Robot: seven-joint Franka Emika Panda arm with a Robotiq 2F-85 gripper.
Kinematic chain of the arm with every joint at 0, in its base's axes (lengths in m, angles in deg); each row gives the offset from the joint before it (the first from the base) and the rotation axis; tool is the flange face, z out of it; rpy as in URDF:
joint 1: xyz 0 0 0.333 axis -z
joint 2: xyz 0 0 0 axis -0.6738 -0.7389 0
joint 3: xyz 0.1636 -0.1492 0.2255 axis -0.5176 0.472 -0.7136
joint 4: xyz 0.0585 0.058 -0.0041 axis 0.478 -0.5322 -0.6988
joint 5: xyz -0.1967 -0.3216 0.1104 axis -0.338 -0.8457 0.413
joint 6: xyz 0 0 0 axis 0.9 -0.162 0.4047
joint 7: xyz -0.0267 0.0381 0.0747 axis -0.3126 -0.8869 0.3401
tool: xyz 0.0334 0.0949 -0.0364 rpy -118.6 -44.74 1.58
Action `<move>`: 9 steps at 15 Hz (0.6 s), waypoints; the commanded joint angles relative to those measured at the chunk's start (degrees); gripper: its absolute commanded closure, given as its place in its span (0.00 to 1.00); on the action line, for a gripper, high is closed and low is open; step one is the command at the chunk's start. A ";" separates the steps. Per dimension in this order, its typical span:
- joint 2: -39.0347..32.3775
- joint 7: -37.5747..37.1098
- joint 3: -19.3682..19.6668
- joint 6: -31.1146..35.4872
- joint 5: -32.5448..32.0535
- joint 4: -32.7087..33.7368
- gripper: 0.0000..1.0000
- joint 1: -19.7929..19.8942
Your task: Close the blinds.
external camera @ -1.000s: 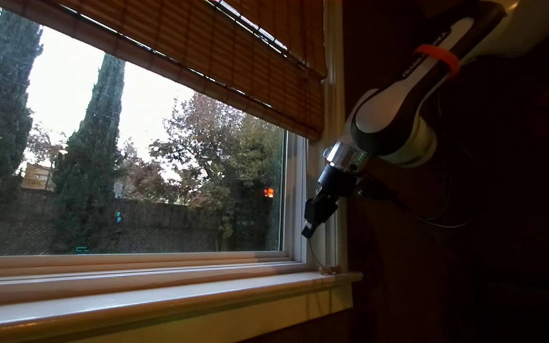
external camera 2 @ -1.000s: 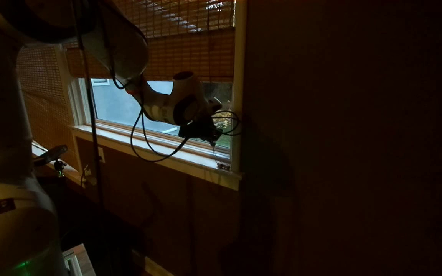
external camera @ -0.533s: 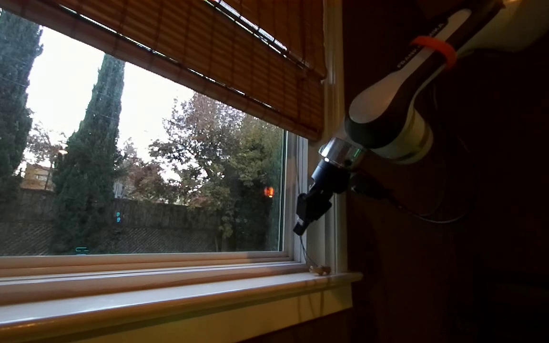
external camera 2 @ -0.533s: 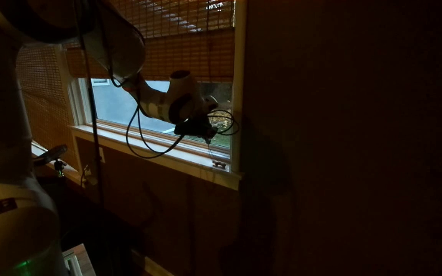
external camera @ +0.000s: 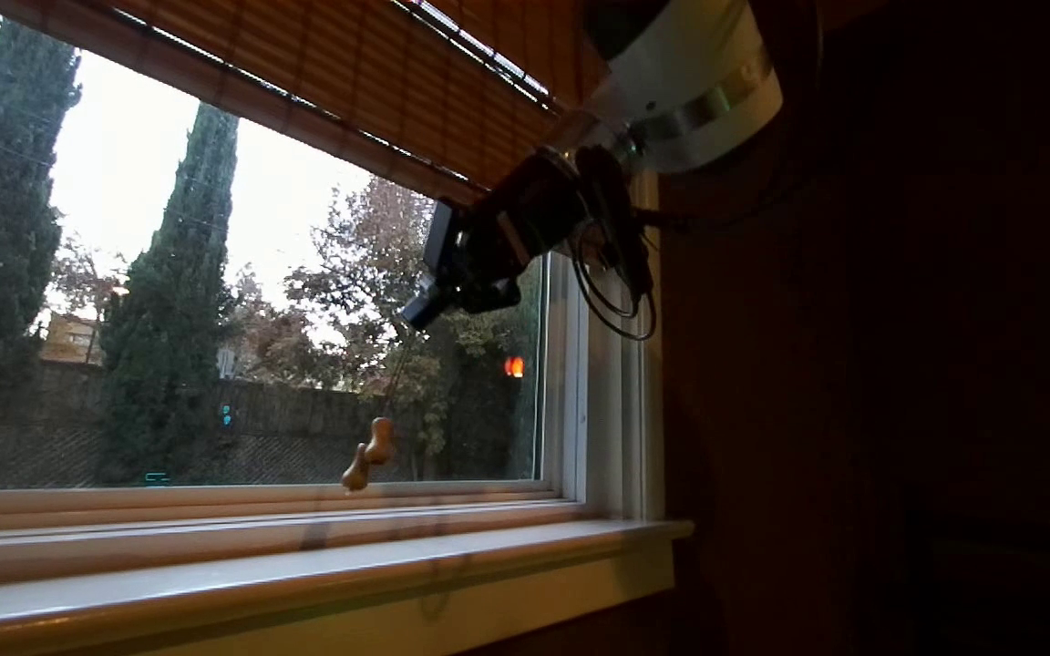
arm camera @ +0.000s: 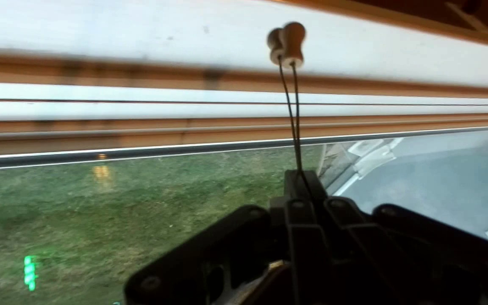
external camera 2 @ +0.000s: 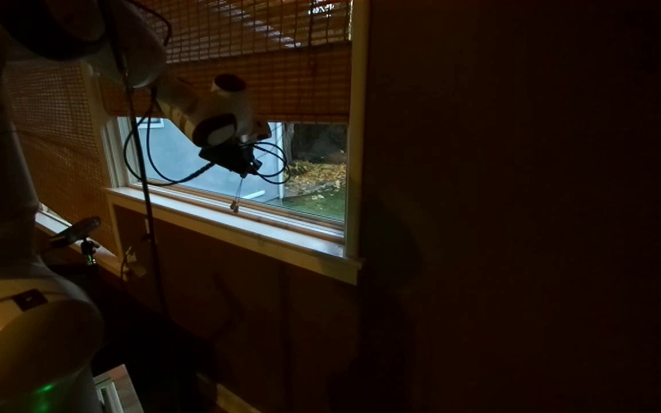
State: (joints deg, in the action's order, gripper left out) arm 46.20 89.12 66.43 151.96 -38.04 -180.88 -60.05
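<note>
The blinds [external camera: 352, 82] are a brown woven shade covering the upper window in both exterior views [external camera 2: 313, 86]. Their lower edge hangs well above the sill, with glass bare below. My gripper [external camera: 417, 312] is in front of the glass, below the shade's edge; it also shows in an exterior view [external camera 2: 243, 174]. In the wrist view the gripper [arm camera: 303, 180] is shut on two thin dark pull cords [arm camera: 295, 127]. Two wooden cord knobs [arm camera: 291, 44] dangle from them in the air, also in both exterior views [external camera: 370, 454] [external camera 2: 234, 206]. The cords above the gripper cannot be made out.
The white window sill [external camera: 306, 569] runs below the gripper. The side window frame [external camera: 621, 392] stands to the right. A second woven shade [external camera 2: 55, 132] hangs at the left. Black cables [external camera 2: 161, 172] loop from the arm. A dark pole [external camera 2: 142, 189] stands near the arm.
My gripper has moved from the right window frame leftward across the glass and upward. The cord knobs have lifted off the sill and now hang free. The blinds' lower edge looks unchanged.
</note>
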 commanded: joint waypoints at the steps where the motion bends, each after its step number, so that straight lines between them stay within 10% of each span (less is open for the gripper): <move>1: 0.89 7.70 -0.73 -3.88 9.57 3.36 0.96 -1.74; 9: -2.00 18.64 -1.37 -13.46 17.40 7.58 0.96 -4.52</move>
State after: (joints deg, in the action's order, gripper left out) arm 46.59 105.04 65.35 143.01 -22.47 -175.07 -64.04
